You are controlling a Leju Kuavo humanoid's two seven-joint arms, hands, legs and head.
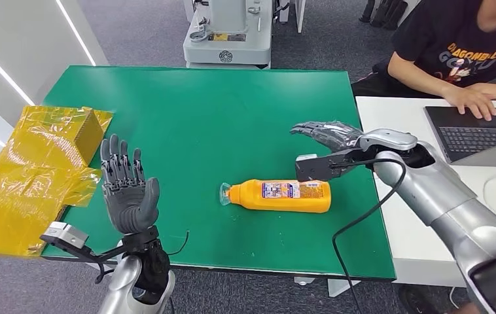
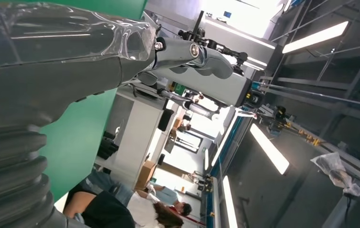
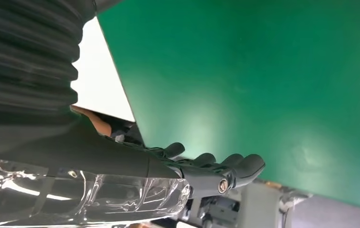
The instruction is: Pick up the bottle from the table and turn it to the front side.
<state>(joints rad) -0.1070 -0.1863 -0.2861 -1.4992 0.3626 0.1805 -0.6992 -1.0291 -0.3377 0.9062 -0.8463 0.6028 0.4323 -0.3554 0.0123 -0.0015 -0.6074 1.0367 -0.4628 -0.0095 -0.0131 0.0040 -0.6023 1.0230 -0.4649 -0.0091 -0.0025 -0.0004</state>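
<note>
The orange bottle lies on its side on the green table, toward my right half of it and not far from the near edge. Its clear cap points to my left, its flat base to my right, and a pale printed label faces up along its body. Nothing touches it.

My right hand hovers just beyond the bottle's base end, above the table and apart from the bottle — fingers stretched out flat and apart, holding nothing. In the right wrist view the same hand reaches out over bare green surface, its dark fingers extended side by side. A black cable loops down from that forearm across the table's right edge.

My left hand is raised near the table's near left corner, palm up-turned and fingers spread upright, empty as well. In the left wrist view my left hand shows against the room's ceiling lights, fingers extended.

On the table's left end sits a heap of yellow plastic wrap with a yellow box in it. To the right stands a white desk with a laptop — a person in a black shirt rests a hand on its keyboard. Beyond the table's far edge stands a grey machine base.
</note>
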